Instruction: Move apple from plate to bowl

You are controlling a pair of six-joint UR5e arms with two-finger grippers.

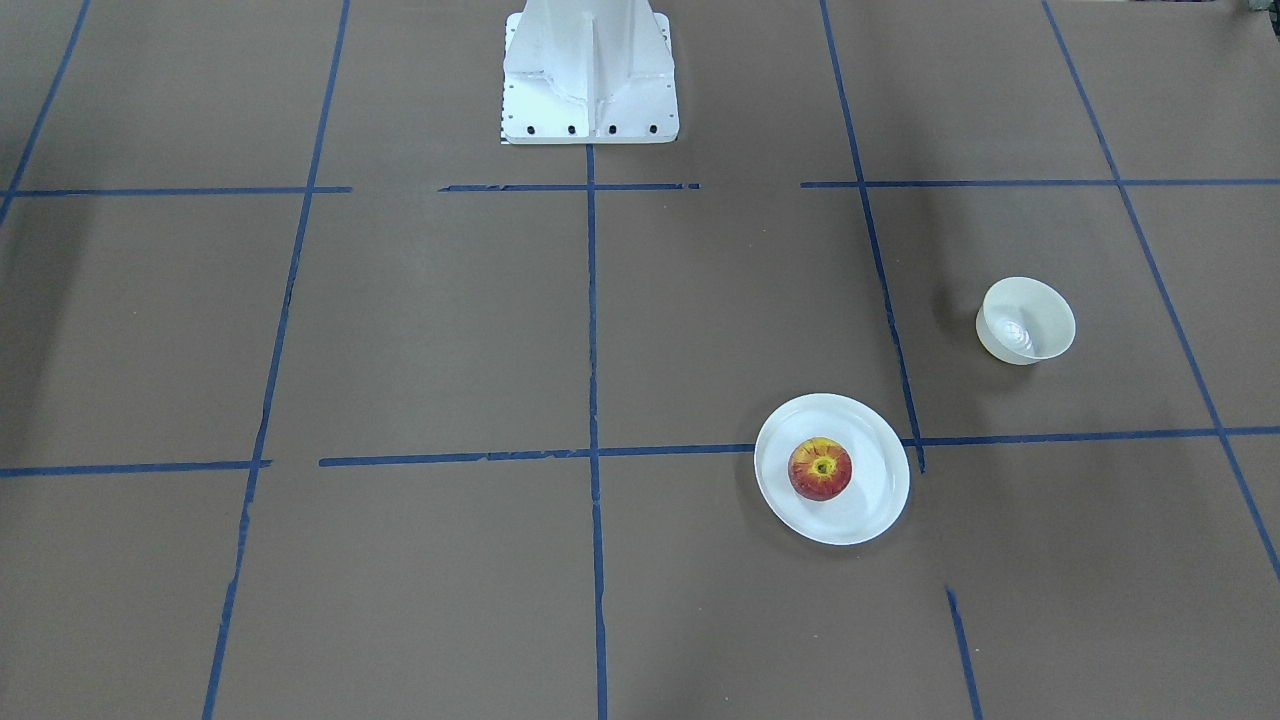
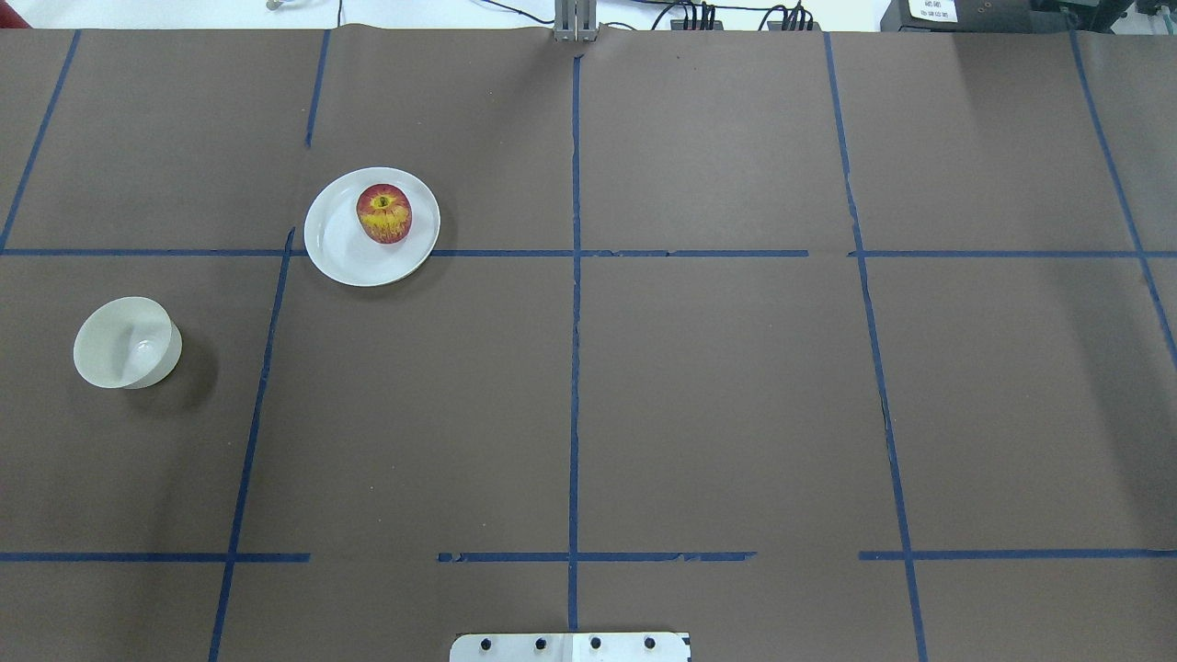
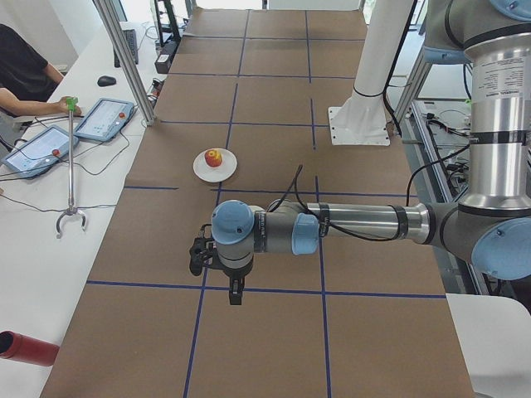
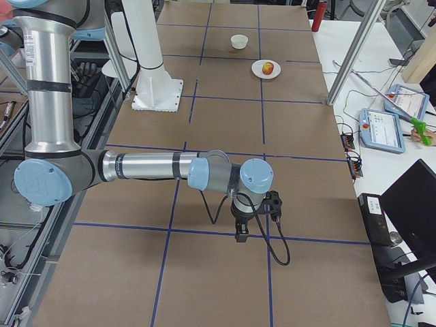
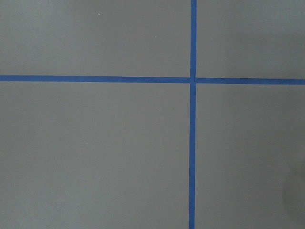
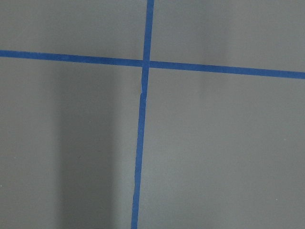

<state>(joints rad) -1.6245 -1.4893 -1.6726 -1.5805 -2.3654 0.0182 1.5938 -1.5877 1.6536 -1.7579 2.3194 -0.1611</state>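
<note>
The red apple (image 1: 820, 468) with a yellow-green top sits on the flat white plate (image 1: 870, 500); both also show in the overhead view, apple (image 2: 383, 213) on plate (image 2: 340, 244). The small cream-white bowl (image 1: 1027, 320) stands empty and apart from the plate, also in the overhead view (image 2: 126, 342). My left gripper (image 3: 236, 297) shows only in the exterior left view, hanging over bare table, far from the plate (image 3: 199, 168). My right gripper (image 4: 240, 236) shows only in the exterior right view, far from the apple (image 4: 268, 67) and bowl (image 4: 239, 41). I cannot tell whether either is open.
The table is covered in brown paper with a blue tape grid. The white robot pedestal (image 1: 590, 80) stands at the table's edge. Both wrist views show only paper and tape. Tablets (image 3: 104, 118), a grabber tool (image 3: 70, 166) and an operator are on the side bench.
</note>
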